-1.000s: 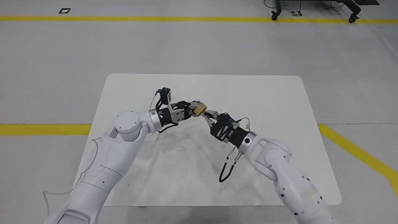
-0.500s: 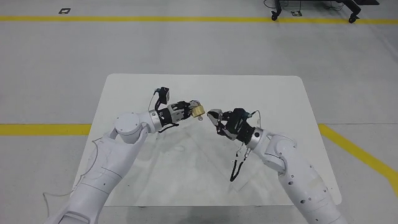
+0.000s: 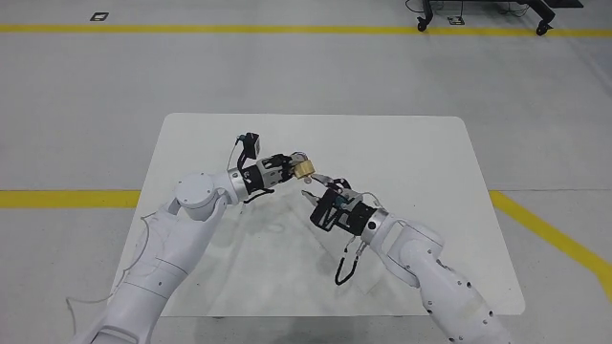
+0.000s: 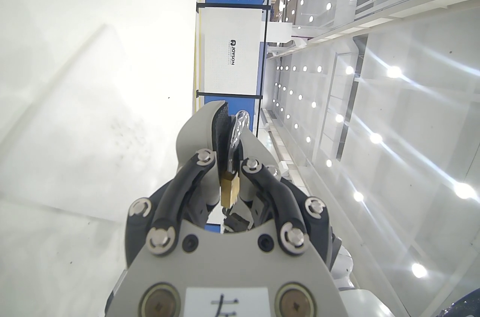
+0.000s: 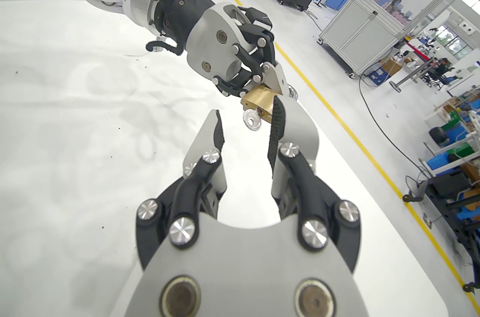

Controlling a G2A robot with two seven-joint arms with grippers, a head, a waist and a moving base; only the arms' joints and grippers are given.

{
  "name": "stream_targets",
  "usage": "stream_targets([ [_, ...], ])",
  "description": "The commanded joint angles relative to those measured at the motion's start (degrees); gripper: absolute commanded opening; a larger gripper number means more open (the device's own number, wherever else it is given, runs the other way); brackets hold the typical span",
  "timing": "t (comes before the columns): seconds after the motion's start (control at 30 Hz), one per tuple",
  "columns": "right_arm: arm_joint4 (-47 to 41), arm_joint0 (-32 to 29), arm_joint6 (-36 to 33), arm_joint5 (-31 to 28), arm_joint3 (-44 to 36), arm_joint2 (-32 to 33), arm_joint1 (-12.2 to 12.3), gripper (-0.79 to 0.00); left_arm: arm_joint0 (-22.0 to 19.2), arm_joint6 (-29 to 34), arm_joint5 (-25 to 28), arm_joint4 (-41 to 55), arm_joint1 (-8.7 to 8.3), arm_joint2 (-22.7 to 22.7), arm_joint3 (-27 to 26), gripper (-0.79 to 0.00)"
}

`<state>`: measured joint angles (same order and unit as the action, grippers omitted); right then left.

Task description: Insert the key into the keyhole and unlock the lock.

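Padlock: shackle clamped between the closed fingers of the left gripper and held above the white table — keyhole end turned toward the other arm for access.
Key: silver head juts from the padlock's lower face; blade appears seated in the keyhole.
Right gripper: fingers spread, nothing held; the key head sits between the tips, not gripped.
Next step, as judged: close on the head and twist — the left clamp supplies the counter-hold.
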<state>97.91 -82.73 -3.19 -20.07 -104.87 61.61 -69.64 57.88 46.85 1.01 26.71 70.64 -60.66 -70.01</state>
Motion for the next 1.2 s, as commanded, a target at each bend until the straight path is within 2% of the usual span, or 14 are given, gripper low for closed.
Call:
stream_targets([
  [0.0, 1.0, 0.3, -1.0, 1.2, 0.0, -0.6, -0.1, -0.514, 0.0, 0.2, 0.0, 0.0, 0.02, 0.0, -0.1, -0.785],
  [0.1, 1.3, 1.0, -2.0, 2.4, 0.5, -1.8, -0.4, -0.536, 0.0, 0.4, 0.1, 0.1, 0.05, 0.0, 0.0, -0.785],
  [0.2, 0.1, 1.7, -2.4, 3.2, 1.5, -2.3, -0.7, -0.665, 0.1, 0.7, 0.1, 0.3, 0.05, -0.2, 0.0, -0.785],
  [0.27, -1.8, 2.0, -2.0, 3.1, 2.1, -2.1, -0.8, -0.785, 0.1, 0.8, 0.1, 0.3, 0.04, -0.3, 0.0, -0.785],
  [0.4, -5.2, 2.0, -0.9, 2.6, 3.1, -1.0, -0.9, -0.785, 0.1, 1.0, 0.3, 0.3, 0.06, -0.4, -0.1, -0.785],
  [0.53, -11.3, 2.0, 1.5, -0.5, 4.9, 0.8, -0.8, -0.785, 0.1, 1.3, 0.4, 0.2, 0.08, -0.4, 0.0, -0.785],
  [0.8, -26.8, 3.5, 6.0, -10.3, 11.3, 3.9, -0.6, -0.785, 0.3, 1.3, 1.3, -0.3, 0.08, -0.6, -0.2, -0.785],
  [0.97, -28.1, 4.3, 6.0, -12.0, 12.5, 4.4, -0.5, -0.785, 0.4, 1.2, 1.6, -0.5, 0.09, -0.8, -0.3, -0.785],
  [1.0, -27.6, 4.3, 6.0, -12.1, 12.4, 4.4, -0.4, -0.754, 0.4, 1.1, 1.6, -0.5, 0.10, -0.8, -0.3, -0.785],
  [1.03, -26.9, 4.3, 6.2, -12.1, 12.1, 4.6, -0.4, -0.529, 0.5, 1.1, 1.6, -0.4, 0.11, -0.8, -0.3, -0.785],
  [1.07, -26.4, 4.0, 6.2, -11.7, 12.2, 4.8, -0.3, -0.529, 0.5, 1.1, 1.6, -0.3, 0.11, -0.9, -0.4, -0.785],
  [1.1, -26.4, 3.7, 6.3, -11.5, 11.8, 5.0, -0.2, 0.000, 0.5, 1.0, 1.6, -0.4, 0.11, -0.9, -0.3, -0.785],
  [1.17, -27.0, 2.9, 6.8, -11.2, 11.5, 6.3, 0.0, 0.000, 0.5, 0.7, 1.5, -0.4, 0.12, -1.0, -0.3, -0.785],
])
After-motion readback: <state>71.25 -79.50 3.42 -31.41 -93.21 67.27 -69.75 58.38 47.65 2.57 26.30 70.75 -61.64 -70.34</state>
